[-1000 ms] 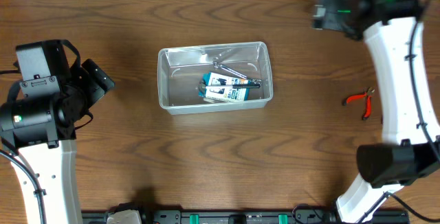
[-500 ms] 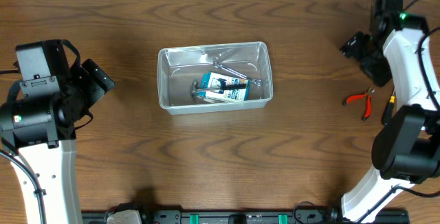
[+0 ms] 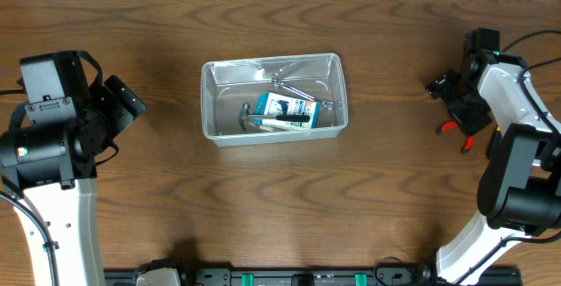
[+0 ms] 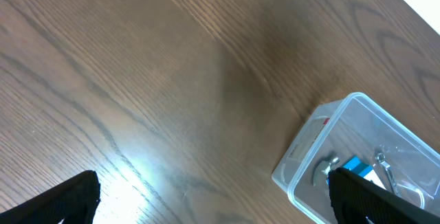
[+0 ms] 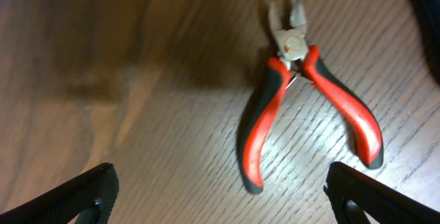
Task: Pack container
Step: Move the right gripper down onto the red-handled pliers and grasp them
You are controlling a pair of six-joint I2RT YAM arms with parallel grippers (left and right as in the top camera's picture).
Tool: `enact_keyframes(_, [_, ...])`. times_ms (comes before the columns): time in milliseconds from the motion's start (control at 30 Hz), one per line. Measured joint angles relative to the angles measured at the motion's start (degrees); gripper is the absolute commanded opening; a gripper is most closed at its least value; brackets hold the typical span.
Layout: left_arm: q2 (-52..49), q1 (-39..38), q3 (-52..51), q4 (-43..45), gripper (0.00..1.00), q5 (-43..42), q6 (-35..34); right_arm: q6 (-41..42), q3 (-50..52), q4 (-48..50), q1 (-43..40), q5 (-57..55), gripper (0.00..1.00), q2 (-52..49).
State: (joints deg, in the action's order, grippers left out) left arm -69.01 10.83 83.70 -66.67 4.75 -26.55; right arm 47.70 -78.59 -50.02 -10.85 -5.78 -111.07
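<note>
The clear plastic container (image 3: 215,130) sits mid-table and holds a blue-and-white pack (image 3: 287,111) and some metal tools (image 3: 289,84). Its corner also shows in the left wrist view (image 4: 313,141). Red-and-black pliers (image 5: 302,110) lie on the table at the right, partly hidden under my right arm in the overhead view (image 3: 450,127). My right gripper (image 5: 220,200) is open and empty, hovering just above the pliers with its fingertips either side of one handle. My left gripper (image 4: 213,200) is open and empty, over bare table left of the container.
Wood-grain table (image 3: 280,207). The left arm's base (image 3: 53,146) stands at the left, the right arm's base (image 3: 517,207) at the lower right. A black rail (image 3: 289,277) runs along the front edge.
My right arm swung from the far right corner down toward the pliers and now hovers over them. The left arm and the container have not moved.
</note>
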Motion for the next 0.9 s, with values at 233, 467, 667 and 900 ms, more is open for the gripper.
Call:
enact_keyframes(233, [0.0,0.0,0.0,0.0,0.99,0.0,0.0,0.92,1.42,0.83,-1.62,0.52,0.99,0.0])
enact_keyframes(467, [0.0,0.0,0.0,-0.02,0.99,0.0,0.0,1.55,4.44,4.87,-1.7,0.94,0.97,0.0])
enact_keyframes(667, [0.0,0.0,0.0,-0.13,0.99,0.0,0.0,1.95,8.68,9.55,-1.73,1.09,0.97,0.0])
enact_keyframes(900, [0.0,0.0,0.0,-0.24,0.99,0.0,0.0,1.97,9.64,11.23,-1.73,0.68,0.92,0.0])
